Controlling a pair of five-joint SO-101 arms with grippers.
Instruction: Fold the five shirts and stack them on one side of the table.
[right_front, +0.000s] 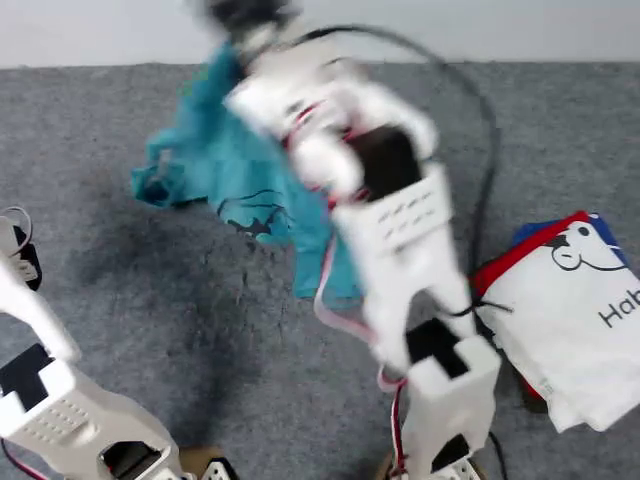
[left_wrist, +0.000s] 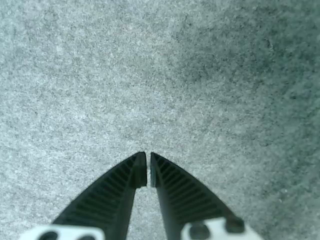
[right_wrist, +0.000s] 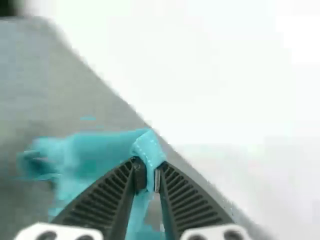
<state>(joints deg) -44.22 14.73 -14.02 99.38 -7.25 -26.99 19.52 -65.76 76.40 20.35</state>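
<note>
A teal shirt (right_front: 235, 175) with a dark print hangs lifted and crumpled over the middle back of the grey table. My right gripper (right_wrist: 148, 174) is shut on a hemmed edge of the teal shirt (right_wrist: 145, 147), near the table's far edge. In the high view the right arm (right_front: 385, 215) stretches from the front up to the shirt's top. My left gripper (left_wrist: 148, 170) is shut on nothing, just above bare grey cloth at the front left. A stack of folded shirts (right_front: 570, 320), white on top over red and blue, lies at the right edge.
The grey table cover (right_front: 180, 330) stretches bare across the left and front middle. The left arm's base (right_front: 75, 420) sits at the front left corner. A white wall (right_front: 500, 25) runs behind the table's far edge.
</note>
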